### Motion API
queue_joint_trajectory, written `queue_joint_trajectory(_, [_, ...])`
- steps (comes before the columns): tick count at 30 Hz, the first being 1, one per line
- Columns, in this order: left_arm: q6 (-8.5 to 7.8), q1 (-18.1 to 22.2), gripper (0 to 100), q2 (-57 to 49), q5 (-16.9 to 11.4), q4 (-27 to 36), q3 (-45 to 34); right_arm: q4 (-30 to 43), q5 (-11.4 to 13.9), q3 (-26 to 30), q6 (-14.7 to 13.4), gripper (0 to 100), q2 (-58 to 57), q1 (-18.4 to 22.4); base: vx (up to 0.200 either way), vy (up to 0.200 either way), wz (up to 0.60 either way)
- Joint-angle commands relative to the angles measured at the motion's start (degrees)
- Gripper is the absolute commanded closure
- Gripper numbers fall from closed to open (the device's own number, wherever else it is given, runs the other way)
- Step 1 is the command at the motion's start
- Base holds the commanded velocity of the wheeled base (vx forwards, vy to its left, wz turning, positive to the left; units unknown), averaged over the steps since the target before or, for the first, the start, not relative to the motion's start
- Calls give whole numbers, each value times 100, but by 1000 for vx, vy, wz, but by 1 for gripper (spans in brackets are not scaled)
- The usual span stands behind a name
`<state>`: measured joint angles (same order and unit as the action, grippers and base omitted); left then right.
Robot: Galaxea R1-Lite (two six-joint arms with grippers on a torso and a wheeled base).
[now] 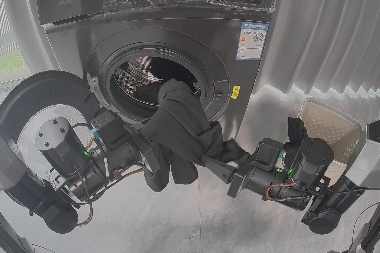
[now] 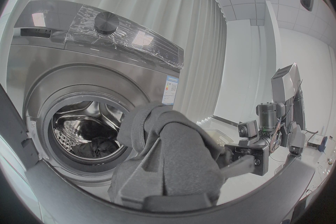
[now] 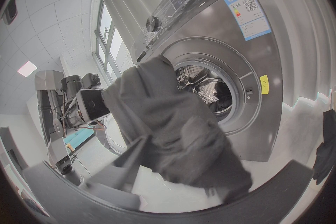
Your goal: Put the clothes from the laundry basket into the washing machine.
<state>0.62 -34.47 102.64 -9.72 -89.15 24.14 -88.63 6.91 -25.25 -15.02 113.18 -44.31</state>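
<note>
Pale curtains and grey floor around washing machine (image 1: 158,28), door open. Left gripper (image 1: 149,150) clamped on and right gripper (image 1: 215,165) up against dark garment (image 1: 186,127), stretched between, top fold at drum mouth. Soft, light, floppy; probably best pinched at bunched folds. Another dark piece (image 1: 296,129) draped over laundry basket (image 1: 336,127) rim.

Dark garment (image 1: 182,123) lies over front of L gripper (image 1: 149,150) & R gripper (image 1: 213,166); L holds it, grip on it can't be told for R. It also hides lower-right part of drum opening (image 1: 134,76). Dark clothes (image 2: 92,144) inside are one lump, count unclear. Washer door (image 1: 43,95) cut by head view's left edge, lower part behind L arm. Laundry basket (image 1: 332,127): near side hidden behind R arm, as is bottom of black cloth (image 1: 296,129) on its rim. Sticker (image 1: 251,40) print too small to read.
</note>
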Motion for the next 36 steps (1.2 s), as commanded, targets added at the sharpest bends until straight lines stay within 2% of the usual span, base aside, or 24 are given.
queue_joint_trajectory(1, [8,143,100,-34,-39,20,3,-14,12,231,43,0,-6,133,0,0,0])
queue_joint_trajectory(7, [-1,213,100,-52,-48,20,3,-6,117,644,280,0,-24,441,0,0,0])
queue_joint_trajectory(12, [-1,222,100,-34,-48,20,3,-23,249,661,456,0,-94,423,0,0,0])
queue_joint_trajectory(15, [-1,213,100,-25,-48,20,3,-14,390,635,518,0,-287,353,0,0,0])
queue_joint_trajectory(16, [-1,213,100,-25,-48,20,3,-14,530,617,588,0,-437,292,0,0,0])
queue_joint_trajectory(20, [-1,213,100,-8,-48,20,3,-14,601,415,728,0,-665,221,0,0,0])
queue_joint_trajectory(24, [-1,204,100,19,-48,20,12,-14,970,90,746,0,-665,133,0,0,0])
queue_joint_trajectory(31, [-1,196,100,45,-48,20,12,-14,1093,-472,737,0,11,72,0,0,0])
queue_joint_trajectory(36, [-1,178,100,36,-48,20,12,-14,1084,-1299,720,0,802,-25,0,0,0])
